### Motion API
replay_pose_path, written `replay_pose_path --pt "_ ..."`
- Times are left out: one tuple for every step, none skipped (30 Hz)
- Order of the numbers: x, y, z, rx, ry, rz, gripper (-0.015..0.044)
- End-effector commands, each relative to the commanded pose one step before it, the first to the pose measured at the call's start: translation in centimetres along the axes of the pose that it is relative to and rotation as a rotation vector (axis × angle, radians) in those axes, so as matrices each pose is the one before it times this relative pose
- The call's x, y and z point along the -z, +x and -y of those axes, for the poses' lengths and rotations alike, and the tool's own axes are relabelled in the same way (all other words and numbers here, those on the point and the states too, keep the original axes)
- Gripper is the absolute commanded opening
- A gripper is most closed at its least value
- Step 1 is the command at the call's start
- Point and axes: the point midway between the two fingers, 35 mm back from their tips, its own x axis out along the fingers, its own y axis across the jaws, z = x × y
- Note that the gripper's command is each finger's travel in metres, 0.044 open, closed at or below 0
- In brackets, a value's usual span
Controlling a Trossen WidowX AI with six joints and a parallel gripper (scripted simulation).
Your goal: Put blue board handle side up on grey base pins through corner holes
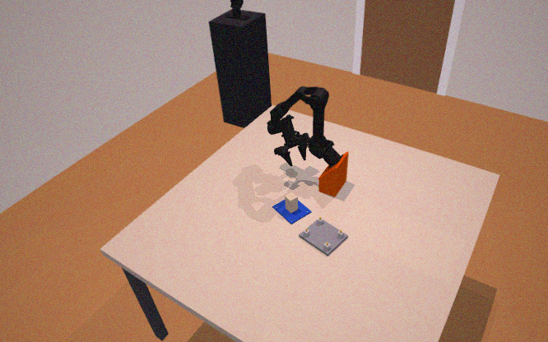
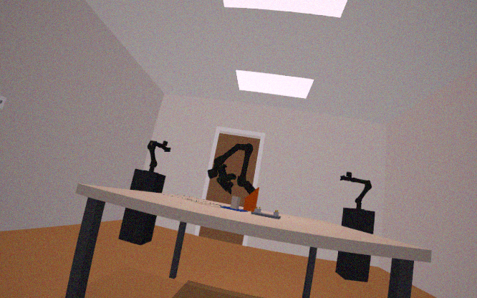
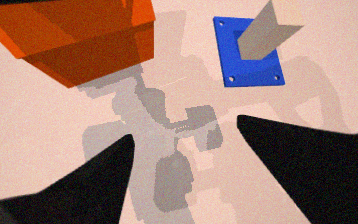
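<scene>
Beyond the spread fingertips, the blue board (image 1: 280, 207) (image 2: 228, 208) (image 3: 230, 55) looks like smooth, matt plastic, and its square handle (image 1: 291, 204) (image 2: 235, 202) (image 3: 260, 42) has a plain, dull finish. The fingers themselves look matt black, while the orange mount (image 1: 334, 178) (image 2: 251, 200) (image 3: 95, 55) nearby resembles smooth plastic. Under them, the tabletop (image 1: 208, 238) (image 2: 318, 226) (image 3: 40, 115) appears matt and finely speckled.

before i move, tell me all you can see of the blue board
The board is a thin blue square, plain and smooth-looking, with a beige block handle upright mid-top. It lies flat on the table, beside the grey base, not on it. The wrist view shows three corner holes. The open gripper doesn't touch it.
</scene>
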Motion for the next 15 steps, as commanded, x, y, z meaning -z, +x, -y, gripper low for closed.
replay_pose_path --pt "-0.013 0.029 0.024 -0.00245 0.0094 0.00475 0.0426" --pt "-0.038 0.086 0.073 -0.00790 0.0280 0.01383 0.0440" --pt "-0.062 0.144 0.125 -0.01488 0.0461 0.02159 0.0440" --pt "-0.075 0.176 0.159 -0.02086 0.0554 0.02364 0.0440" --pt "-0.076 0.175 0.169 -0.02339 0.0545 0.02028 0.0440" --pt "-0.080 0.173 0.179 -0.02542 0.0535 0.01661 0.0440" --pt "-0.086 0.170 0.191 -0.02696 0.0526 0.01272 0.0440" --pt "-0.096 0.166 0.204 -0.02796 0.0518 0.00868 0.0440" --pt "-0.108 0.160 0.217 -0.02842 0.0509 0.00455 0.0440" --pt "-0.124 0.154 0.230 -0.02833 0.0502 0.00040 0.0440" --pt "-0.157 0.152 0.266 -0.02610 0.0465 -0.00237 0.0440" --pt "-0.181 0.145 0.274 -0.02515 0.0459 -0.00603 0.0440" --pt "-0.209 0.136 0.280 -0.02373 0.0453 -0.00954 0.0440" --pt "-0.239 0.126 0.283 -0.02186 0.0447 -0.01283 0.0440" --pt "-0.272 0.115 0.283 -0.01958 0.0442 -0.01586 0.0440"
